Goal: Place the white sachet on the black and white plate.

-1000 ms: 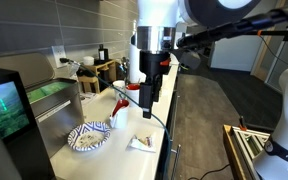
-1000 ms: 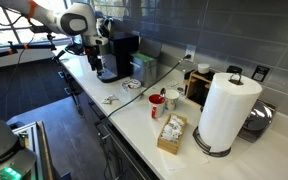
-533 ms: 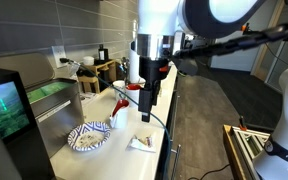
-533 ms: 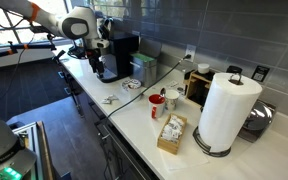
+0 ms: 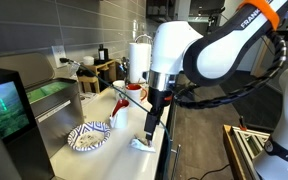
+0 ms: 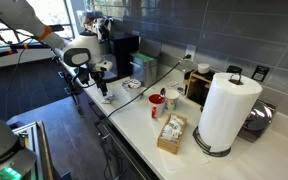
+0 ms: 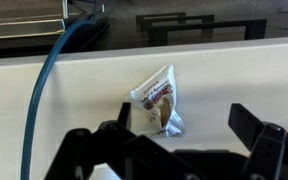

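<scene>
I've got the white sachet (image 7: 159, 100) lying flat on the pale counter (image 7: 244, 85), and a blue cable (image 7: 46, 85) curves past well off to one side. In an exterior view the sachet (image 5: 141, 143) sits close to the counter's front edge, so there's little margin there. Bare countertop separates it from the black and white plate (image 5: 88, 137), and a white cup (image 5: 119, 115) stands just beside the plate. The gripper (image 7: 169, 145) hovers right over the sachet, jaws spread wide, a finger on either side, holding nothing. I can't tell if it touches the packet
</scene>
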Tool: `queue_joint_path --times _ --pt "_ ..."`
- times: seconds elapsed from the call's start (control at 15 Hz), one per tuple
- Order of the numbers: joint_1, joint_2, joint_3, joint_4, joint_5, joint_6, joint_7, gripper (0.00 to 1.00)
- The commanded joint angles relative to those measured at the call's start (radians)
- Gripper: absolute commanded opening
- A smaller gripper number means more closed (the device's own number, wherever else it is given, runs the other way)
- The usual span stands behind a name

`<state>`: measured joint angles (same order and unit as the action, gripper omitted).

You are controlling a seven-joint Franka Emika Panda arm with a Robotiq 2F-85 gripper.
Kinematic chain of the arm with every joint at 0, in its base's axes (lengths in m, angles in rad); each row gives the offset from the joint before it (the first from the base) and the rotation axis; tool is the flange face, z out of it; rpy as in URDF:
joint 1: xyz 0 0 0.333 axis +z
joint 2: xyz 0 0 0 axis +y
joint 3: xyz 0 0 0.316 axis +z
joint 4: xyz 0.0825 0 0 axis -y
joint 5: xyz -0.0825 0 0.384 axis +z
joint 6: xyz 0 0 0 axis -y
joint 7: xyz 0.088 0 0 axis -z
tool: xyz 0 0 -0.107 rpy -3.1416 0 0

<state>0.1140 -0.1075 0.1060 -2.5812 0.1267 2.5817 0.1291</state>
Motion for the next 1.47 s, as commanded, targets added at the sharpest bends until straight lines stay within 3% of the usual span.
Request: queue_joint_path --times 0.0,0.87,1.2,1.4 --pt "-0.004 0.038 0.007 -0.02 0.025 0.066 0.091 1.0" --pt "-0.037 0.094 -0.007 0.018 -0.004 0.004 0.765 1.0" --pt "-0.048 0.116 -0.012 0.052 -0.154 -0.045 1.122 1.0" --pt "-0.038 0.174 -0.013 0.11 -0.191 -0.101 1.218 1.0"
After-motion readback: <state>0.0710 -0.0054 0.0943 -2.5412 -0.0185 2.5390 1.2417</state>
